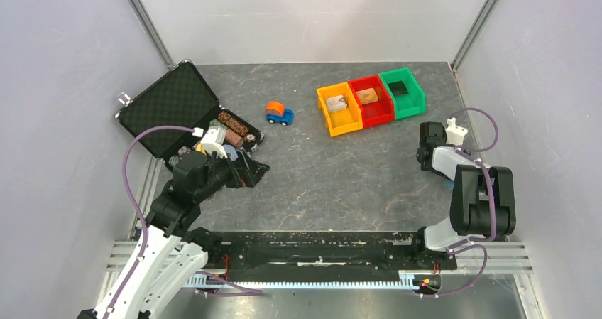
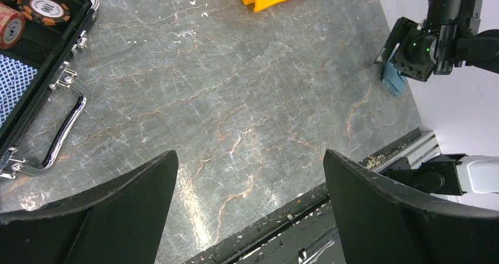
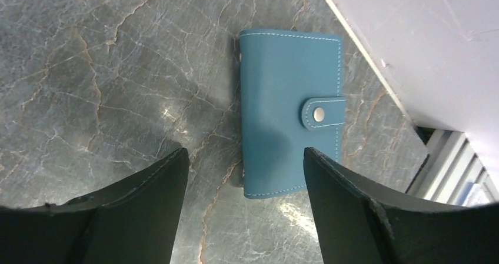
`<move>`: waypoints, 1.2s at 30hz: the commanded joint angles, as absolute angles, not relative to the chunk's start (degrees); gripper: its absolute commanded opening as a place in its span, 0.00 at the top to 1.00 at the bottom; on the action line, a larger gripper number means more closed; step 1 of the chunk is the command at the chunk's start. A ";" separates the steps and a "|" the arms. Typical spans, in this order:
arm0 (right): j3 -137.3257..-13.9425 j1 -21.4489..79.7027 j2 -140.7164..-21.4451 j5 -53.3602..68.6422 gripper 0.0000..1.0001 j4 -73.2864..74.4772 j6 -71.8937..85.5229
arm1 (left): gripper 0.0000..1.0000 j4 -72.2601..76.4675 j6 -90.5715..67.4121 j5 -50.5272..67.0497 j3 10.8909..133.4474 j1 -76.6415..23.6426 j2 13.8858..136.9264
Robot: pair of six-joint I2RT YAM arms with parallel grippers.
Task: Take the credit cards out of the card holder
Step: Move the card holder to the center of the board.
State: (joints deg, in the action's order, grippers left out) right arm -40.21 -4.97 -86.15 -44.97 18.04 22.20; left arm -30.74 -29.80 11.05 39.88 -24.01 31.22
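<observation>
Black case [image 1: 170, 109]: lid laid open at the table's far left; striped poker chips [image 2: 44, 8] are stacked in rows inside, beside a blue-and-white patterned piece. A curved metal handle [image 2: 65, 129] is seen on its near edge.
Yellow bin [image 1: 346, 120]: a pale tan rectangular piece [image 1: 335, 102] is held in it.
Red bin [image 1: 380, 109]: set against the yellow one; a brownish rectangular piece [image 1: 367, 96] is held in it.
Green bin [image 1: 408, 102]: last in the row; a small dark rectangle [image 1: 398, 88] is held in it.
Toy car [image 1: 279, 113]: blue and orange, stood alone between the case and the bins.
Card holder [image 3: 276, 99]: laid flat and folded shut at the table's right edge, just beside the white wall [image 3: 412, 40]. Its inside is hidden.
Right gripper [image 3: 242, 150]: fingers are spread wide and nothing is held. The card holder lies below it, its near end showing in the gap, closer to the right-hand finger; contact cannot be made out.
Left gripper [image 2: 250, 152]: spread fully wide over bare table [image 2: 235, 99] by the case, well apart from the card holder, with nothing held.
Materials: smooth light-blue leather-like skin, white stitching along the edges, a rounded tab [image 3: 322, 112] fastened by a metal snap. The table is grey marbled stone with rust-coloured veins; the fingers are matt black.
</observation>
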 commanded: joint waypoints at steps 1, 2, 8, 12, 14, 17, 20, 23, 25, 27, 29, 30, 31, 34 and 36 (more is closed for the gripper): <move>-40.36 -6.27 -87.04 -41.30 0.27 14.87 24.09 | 0.00 -28.58 -28.27 11.14 39.47 -23.84 31.14; -39.90 -6.69 -87.14 -40.75 0.28 14.71 24.36 | 0.00 -28.48 -28.25 11.05 39.55 -23.84 31.15; -37.73 -9.14 -87.92 -38.47 0.41 14.63 26.17 | 0.00 -28.49 -28.26 11.17 39.43 -23.86 30.59; -37.36 -9.23 -87.27 -37.68 0.54 14.58 26.34 | 0.00 -28.48 -28.29 11.28 39.39 -23.86 30.45; -37.01 -9.29 -86.65 -37.64 0.59 14.65 26.45 | 0.00 -28.48 -28.29 11.38 39.46 -23.82 30.33; -36.37 -9.62 -85.89 -37.57 0.67 14.61 26.32 | 0.00 -28.61 -28.21 11.32 39.39 -23.87 29.94; -35.66 -9.81 -85.20 -37.56 0.76 14.46 25.68 | 0.00 -28.66 -28.21 11.18 39.34 -23.89 29.25; -34.69 -9.84 -84.02 -36.34 0.89 13.74 24.63 | 0.00 -28.58 -28.21 11.21 39.16 -23.83 28.67; -34.09 -9.84 -83.00 -34.90 1.00 13.30 24.01 | 0.00 -28.65 -28.15 11.31 39.13 -23.87 28.48; -33.36 -9.84 -81.59 -32.81 1.00 12.70 23.45 | 0.00 -28.70 -28.08 11.25 39.11 -23.90 28.33; -32.56 -9.82 -79.84 -29.55 1.00 11.85 22.74 | 0.00 -28.67 -28.08 11.33 39.14 -23.84 28.15; -32.12 -9.80 -79.12 -28.05 1.00 11.56 22.51 | 0.00 -28.65 -28.12 11.25 39.12 -23.87 28.06; -31.72 -9.73 -78.29 -26.13 1.00 11.32 22.34 | 0.00 -28.65 -28.12 11.18 39.11 -23.87 27.97; -30.60 -9.28 -76.24 -21.33 1.00 11.17 22.10 | 0.00 -28.68 -28.10 10.97 39.15 -23.88 27.54; -29.56 -7.38 -74.66 -16.87 1.00 10.70 22.19 | 0.00 -28.66 -28.12 10.73 39.13 -23.88 27.24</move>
